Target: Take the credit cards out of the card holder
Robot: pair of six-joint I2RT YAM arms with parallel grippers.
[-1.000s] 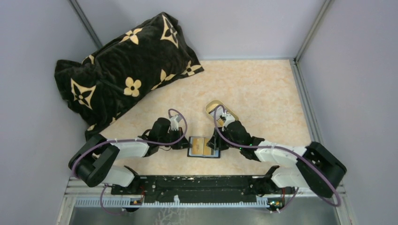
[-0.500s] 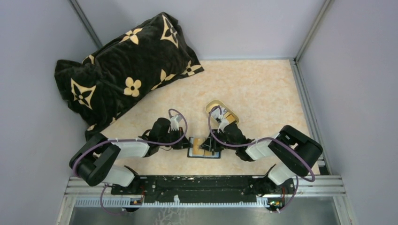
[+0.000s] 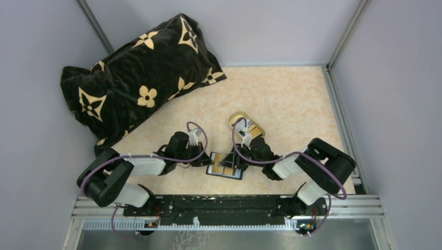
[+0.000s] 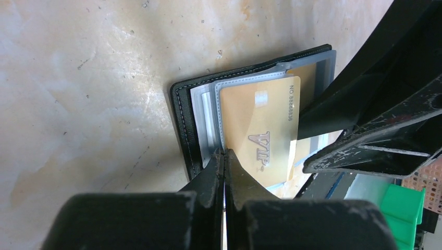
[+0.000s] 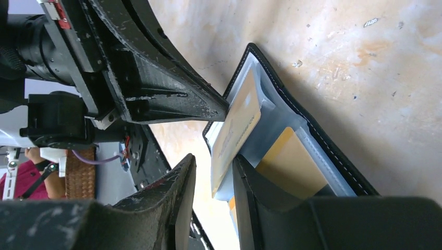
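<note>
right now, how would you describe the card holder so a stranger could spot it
On the tan table, look near the front edge, between the left gripper and right gripper. The card holder lies open there: a small flat black wallet with clear sleeves and a gold card showing, unlike the gold-rimmed oval tray behind it.

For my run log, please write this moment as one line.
left pincer: shut, tips at card holder edge | right pincer: open around gold VIP card | card holder: lying open

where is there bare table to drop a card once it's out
Widest bare table: far right, between the gold-rimmed oval tray and the right wall. Also between pillow and tray. Crowded where left fingers and right fingers meet at the card holder.
</note>
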